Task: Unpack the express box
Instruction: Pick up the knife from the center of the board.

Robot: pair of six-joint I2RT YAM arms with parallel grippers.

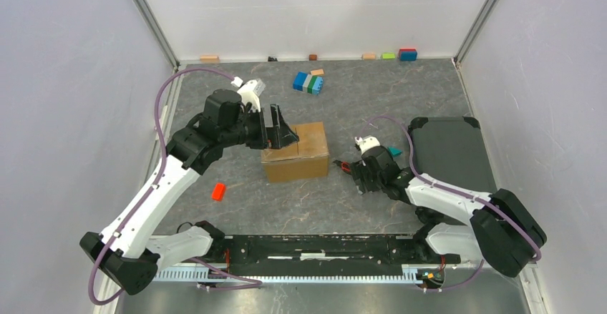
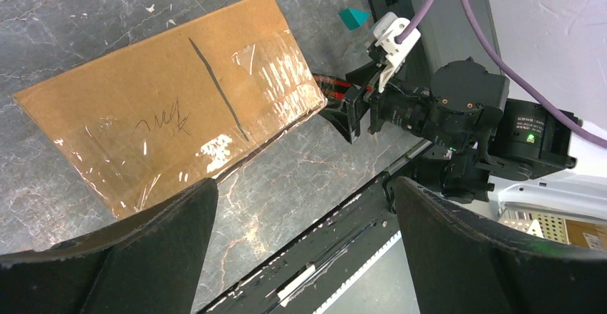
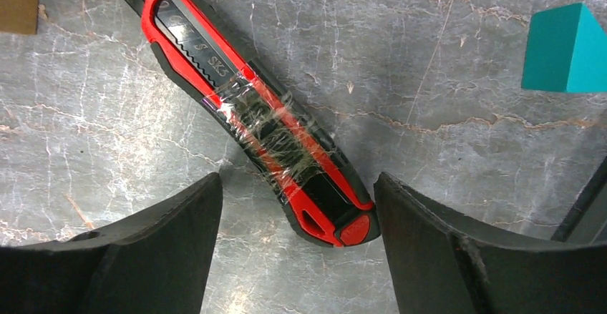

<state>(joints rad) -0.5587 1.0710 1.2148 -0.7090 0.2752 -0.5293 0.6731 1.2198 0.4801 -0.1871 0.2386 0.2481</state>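
Near the middle of the table [image 1: 300, 207] sits the box [image 1: 295, 151], sealed with glossy tape [image 2: 268, 64]. It looks light and stiff but slippery over the tape, so the bare cardboard sides suit gripping. The left gripper [image 2: 306, 185] and right gripper [image 3: 297, 182] are both spread, the right straddling a knife [image 3: 265, 121] with one finger against its end.

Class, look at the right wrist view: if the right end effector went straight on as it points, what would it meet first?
Most likely the red-and-black utility knife, lying ahead between its open fingers; depth is unclear.
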